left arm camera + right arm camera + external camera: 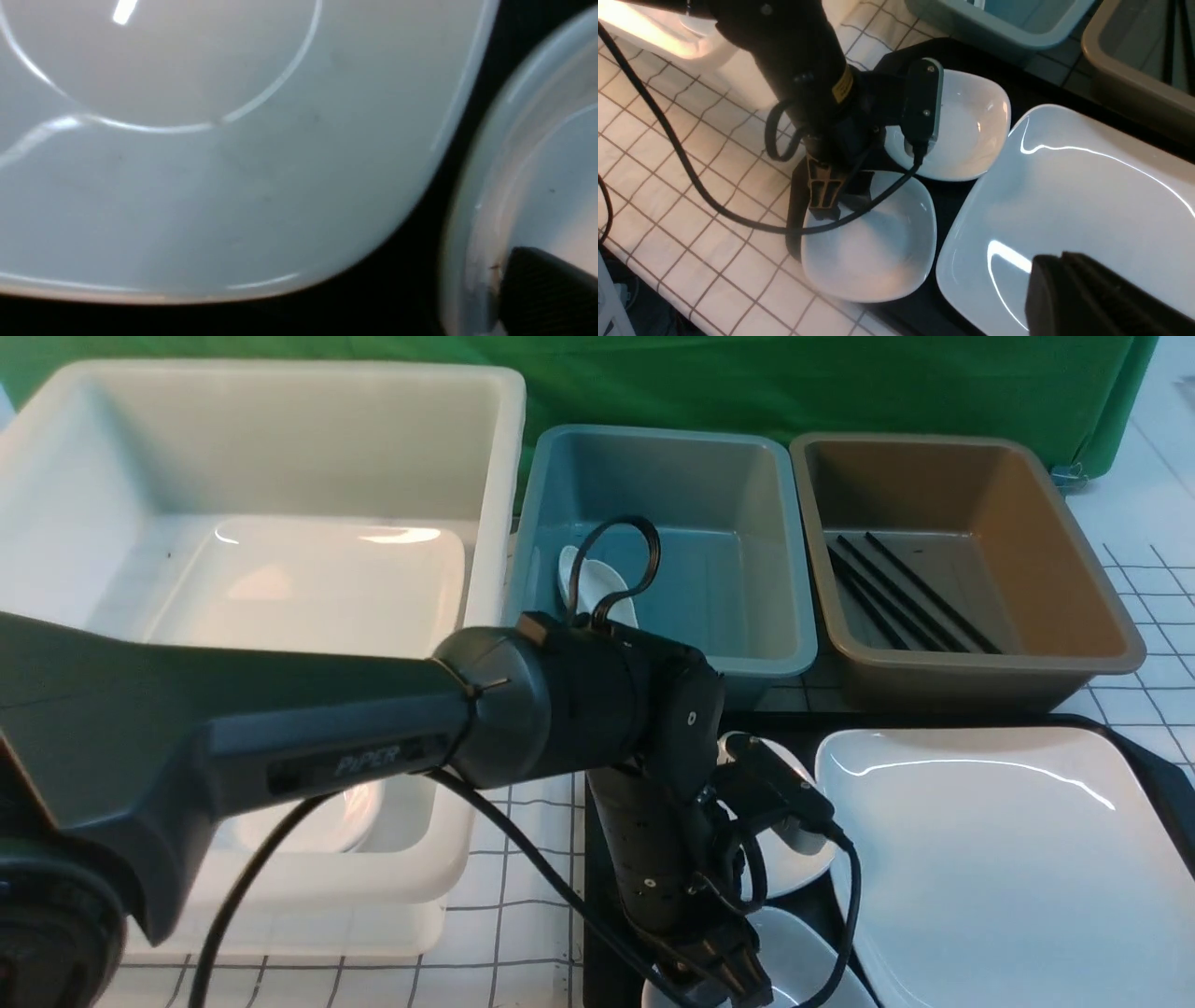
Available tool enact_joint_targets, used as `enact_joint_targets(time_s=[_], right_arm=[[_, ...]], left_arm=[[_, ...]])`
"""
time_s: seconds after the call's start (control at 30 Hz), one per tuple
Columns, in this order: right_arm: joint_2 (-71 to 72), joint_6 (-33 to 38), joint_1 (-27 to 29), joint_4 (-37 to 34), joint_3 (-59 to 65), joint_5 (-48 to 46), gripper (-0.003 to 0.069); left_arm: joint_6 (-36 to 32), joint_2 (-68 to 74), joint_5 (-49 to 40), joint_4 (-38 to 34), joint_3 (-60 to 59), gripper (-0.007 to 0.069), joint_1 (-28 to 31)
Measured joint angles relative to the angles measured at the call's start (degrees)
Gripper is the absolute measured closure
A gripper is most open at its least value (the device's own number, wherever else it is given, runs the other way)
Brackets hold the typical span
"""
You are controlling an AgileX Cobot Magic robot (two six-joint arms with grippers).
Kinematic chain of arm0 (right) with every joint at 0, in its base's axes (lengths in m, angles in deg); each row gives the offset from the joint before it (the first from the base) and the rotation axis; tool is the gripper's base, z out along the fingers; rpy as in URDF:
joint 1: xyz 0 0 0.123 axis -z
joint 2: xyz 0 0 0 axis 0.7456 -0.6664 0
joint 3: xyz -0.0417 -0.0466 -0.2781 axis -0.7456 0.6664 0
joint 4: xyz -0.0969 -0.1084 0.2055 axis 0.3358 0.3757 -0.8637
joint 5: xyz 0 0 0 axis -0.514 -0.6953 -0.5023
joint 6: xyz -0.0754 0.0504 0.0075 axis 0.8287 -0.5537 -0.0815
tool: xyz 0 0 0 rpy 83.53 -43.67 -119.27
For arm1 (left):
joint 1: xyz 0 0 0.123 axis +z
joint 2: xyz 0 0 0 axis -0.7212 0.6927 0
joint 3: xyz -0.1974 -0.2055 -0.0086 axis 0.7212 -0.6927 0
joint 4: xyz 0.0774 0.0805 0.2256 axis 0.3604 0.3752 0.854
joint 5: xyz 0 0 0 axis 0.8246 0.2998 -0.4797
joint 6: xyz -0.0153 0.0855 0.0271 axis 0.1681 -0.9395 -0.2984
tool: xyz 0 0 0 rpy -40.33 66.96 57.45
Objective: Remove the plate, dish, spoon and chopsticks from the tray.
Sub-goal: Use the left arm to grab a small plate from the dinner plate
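The large white plate point(990, 859) lies on the right of the black tray point(1153, 770). Two small white dishes lie left of it, a far dish point(971, 130) and a near dish point(873, 247). My left gripper point(824, 205) reaches down over the near dish's rim; one finger point(546, 294) presses inside the rim and the other is hidden in the dark outside it. My right gripper point(1059, 270) hovers shut and empty over the plate's near part. The spoon point(597, 588) lies in the blue tub. The chopsticks point(906, 588) lie in the brown tub.
A deep white tub point(280, 448) at the left holds white dishware. The blue tub point(766, 635) and brown tub point(1102, 644) stand behind the tray. My left arm point(280, 728) and its cable cross in front of the white tub over the checked tabletop point(691, 219).
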Motion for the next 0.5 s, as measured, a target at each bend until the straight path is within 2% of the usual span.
enact_joint_targets(time_s=[0.03, 0.07, 0.2, 0.3, 0.5], right_arm=[[0.0, 0.0, 0.0, 0.0, 0.0, 0.0, 0.0653], [0.0, 0.0, 0.0, 0.0, 0.0, 0.0, 0.0653], [0.0, 0.0, 0.0, 0.0, 0.0, -0.05, 0.0653], [0.0, 0.0, 0.0, 0.0, 0.0, 0.06, 0.0653], [0.0, 0.23, 0.0, -0.88, -3.45, 0.69, 0.0653]], left_arm=[[2.67, 0.1, -0.45, -0.37, 0.07, 0.0434, 0.0], [4.19, 0.1, -0.76, -0.57, 0.24, 0.0464, 0.0], [8.52, -0.53, -3.8, -0.81, 2.05, 0.0519, 0.2], [9.03, -1.89, -7.25, -1.95, 4.8, 0.0586, 0.2], [9.78, -8.33, -12.97, -2.26, 13.83, 0.0617, 0.01]])
